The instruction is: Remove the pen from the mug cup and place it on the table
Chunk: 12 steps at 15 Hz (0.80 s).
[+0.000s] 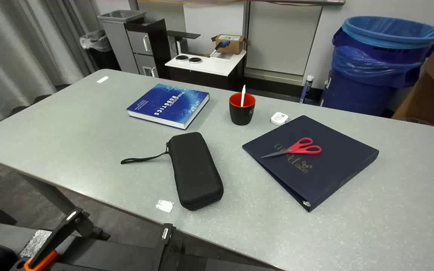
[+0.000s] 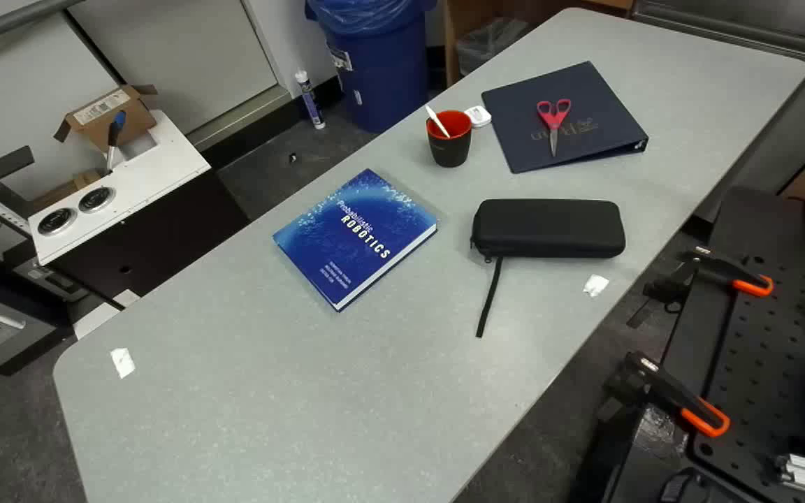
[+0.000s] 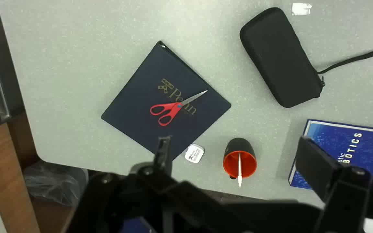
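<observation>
The pen [image 1: 243, 95] is thin and white. It stands tilted in the mug cup [image 1: 242, 115], its upper end above the rim; it also shows so in an exterior view [image 2: 437, 122]. The mug is black outside and red inside, upright on the light grey table [image 1: 100, 150]. In the wrist view the pen [image 3: 239, 170] leans across the mug's red mouth [image 3: 248, 163]; its lower end is hidden inside. My gripper [image 3: 233, 139] is open and empty, its fingers apart on either side of the mug in that view. It is out of view in both exterior views.
The blue book [image 2: 357, 237] lies beside the mug. A small white box [image 3: 194, 153] and a dark binder [image 3: 163, 81] with red-handled scissors [image 3: 173, 108] on it lie on the other side. A black zip case [image 1: 196, 169] with a strap lies nearer the robot's base.
</observation>
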Each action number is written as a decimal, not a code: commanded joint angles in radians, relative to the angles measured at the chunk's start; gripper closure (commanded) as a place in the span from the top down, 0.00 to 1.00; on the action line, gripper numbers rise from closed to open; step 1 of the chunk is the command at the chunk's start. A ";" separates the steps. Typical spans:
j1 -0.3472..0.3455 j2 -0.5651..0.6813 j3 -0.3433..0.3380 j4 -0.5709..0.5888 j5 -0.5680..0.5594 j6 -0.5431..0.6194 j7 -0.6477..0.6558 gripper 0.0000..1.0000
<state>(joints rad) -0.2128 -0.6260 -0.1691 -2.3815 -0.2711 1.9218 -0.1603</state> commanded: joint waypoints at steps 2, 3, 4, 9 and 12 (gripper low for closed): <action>0.010 0.000 -0.008 0.003 -0.005 -0.005 0.004 1.00; 0.013 -0.006 -0.013 0.004 0.001 -0.003 -0.005 1.00; 0.019 0.025 -0.017 0.021 0.018 0.014 0.007 1.00; 0.076 0.236 -0.028 0.057 0.159 0.210 0.026 1.00; 0.087 0.417 -0.007 0.122 0.207 0.321 0.052 1.00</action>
<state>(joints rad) -0.1484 -0.3937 -0.1790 -2.3619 -0.1115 2.1716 -0.1423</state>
